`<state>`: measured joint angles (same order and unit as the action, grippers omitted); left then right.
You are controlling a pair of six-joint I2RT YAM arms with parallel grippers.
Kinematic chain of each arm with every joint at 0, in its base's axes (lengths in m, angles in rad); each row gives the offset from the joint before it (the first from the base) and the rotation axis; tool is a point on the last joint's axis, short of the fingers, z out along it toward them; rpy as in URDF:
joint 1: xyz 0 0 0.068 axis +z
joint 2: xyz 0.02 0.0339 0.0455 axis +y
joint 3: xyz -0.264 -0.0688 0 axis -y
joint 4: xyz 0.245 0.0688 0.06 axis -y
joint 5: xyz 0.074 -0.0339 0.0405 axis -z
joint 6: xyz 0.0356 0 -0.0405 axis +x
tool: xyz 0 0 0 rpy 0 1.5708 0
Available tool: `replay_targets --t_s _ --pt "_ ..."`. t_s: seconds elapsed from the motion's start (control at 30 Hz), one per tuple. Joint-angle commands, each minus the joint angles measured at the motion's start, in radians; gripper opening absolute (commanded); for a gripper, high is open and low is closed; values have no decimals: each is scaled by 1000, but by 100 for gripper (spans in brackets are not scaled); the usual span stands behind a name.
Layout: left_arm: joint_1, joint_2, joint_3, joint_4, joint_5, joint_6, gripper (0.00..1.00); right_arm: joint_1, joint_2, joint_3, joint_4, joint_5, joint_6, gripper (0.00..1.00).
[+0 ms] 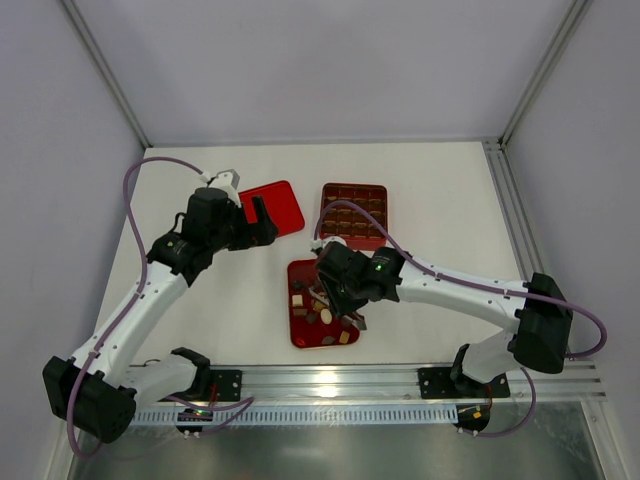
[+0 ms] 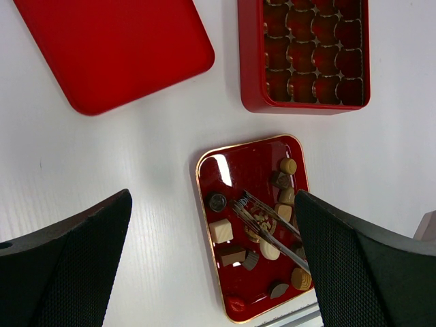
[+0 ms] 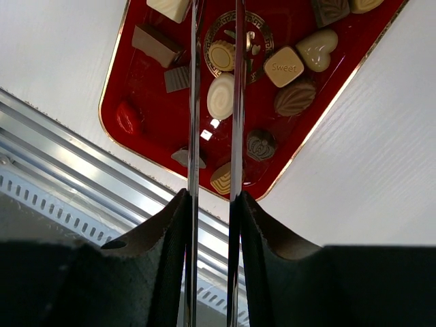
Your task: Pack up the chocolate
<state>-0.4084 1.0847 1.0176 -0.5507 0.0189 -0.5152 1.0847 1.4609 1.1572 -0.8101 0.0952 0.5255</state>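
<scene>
Chocolate pieces [image 3: 219,97] are seen directly beneath the right gripper [image 3: 214,197], whose two black fingers are drawn in narrowly and are clamped on a pair of metal tweezers [image 3: 193,102]. The tweezer arms are held parallel with a slim gap between them, and they reach forward over the pieces. Their tips are cut off in the right wrist view; in the left wrist view they are seen slightly parted above the pieces, and it cannot be told whether a piece is touched. A cream-white oval with a swirl is framed between the arms, its long axis running almost along them, and a round tan piece is seen just beyond it. To one side a tan square marked "Sweet", a cream heart and a ribbed brown oval lying askew to the arms are found. On the other side a brown bar is set diagonally. All the pieces are scattered loosely in a gold-rimmed red tray [image 2: 235,167], whose long axis runs from the near rail [image 3: 82,157] away across the white table [image 1: 440,220]. Beyond the tray's far end, close to it, a square red box [image 2: 306,51] with brown grid compartments is placed, and beside that a flat red lid [image 2: 112,48] is laid at a slant. The left gripper [image 2: 212,196] is held above the table with its fingers spread wide and nothing between them.
</scene>
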Motion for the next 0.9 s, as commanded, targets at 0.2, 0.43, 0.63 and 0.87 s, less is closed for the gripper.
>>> replay_targets --t_s 0.2,0.43,0.63,0.87 --pt "-1 -2 -1 14 -10 9 100 4 -62 52 -31 49 7 36" --pt "-1 -2 -1 14 -10 11 100 -2 -77 62 -44 51 7 36" --pt "-1 -3 -1 14 -10 9 100 -20 -93 73 -54 52 5 36" --pt "-3 -2 -1 14 -8 7 100 -83 -93 130 -57 32 -16 36"
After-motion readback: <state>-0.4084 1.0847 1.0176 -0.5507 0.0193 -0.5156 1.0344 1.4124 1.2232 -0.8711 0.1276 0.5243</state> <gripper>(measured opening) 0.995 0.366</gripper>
